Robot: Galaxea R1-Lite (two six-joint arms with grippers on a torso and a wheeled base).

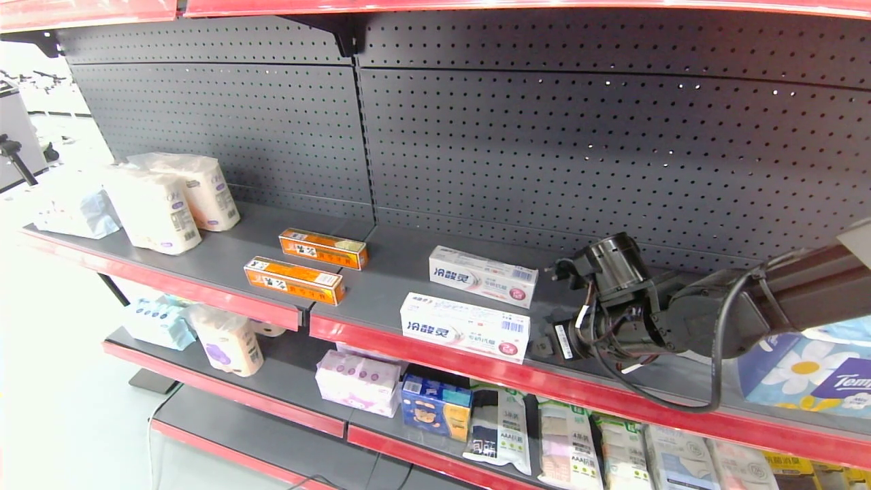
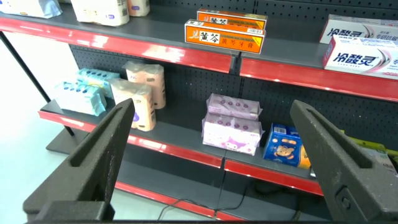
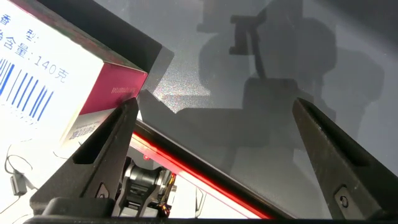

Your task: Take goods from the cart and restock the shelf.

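grey shelf (image 1: pixel 401 269), red-edged, with pegboard (image 1: pixel 544 136) behind. a white toothpaste box (image 1: pixel 465 327) lies at its front, just beside the right gripper (image 3: pixel 212 109), spread wide and empty. left gripper (image 2: pixel 211 106) is also wide, facing a lower shelf (image 2: pixel 180 134). the right wrist view cuts off most of the box.

Store-aisle look here: dark perforated pegboard back wall (image 1: pixel 544 136) behind a grey metal shelf (image 1: pixel 401 265) with red front strips (image 1: pixel 204 294). The floor (image 1: pixel 54 408) is pale and glossy. It's really bright off to the left, where a grey boxy unit (image 1: pixel 13 143) stands farther back.

Right arm (image 1: pixel 687 316) beside front toothpaste box (image 1: pixel 465 327), shelf (image 1: pixel 401 269).
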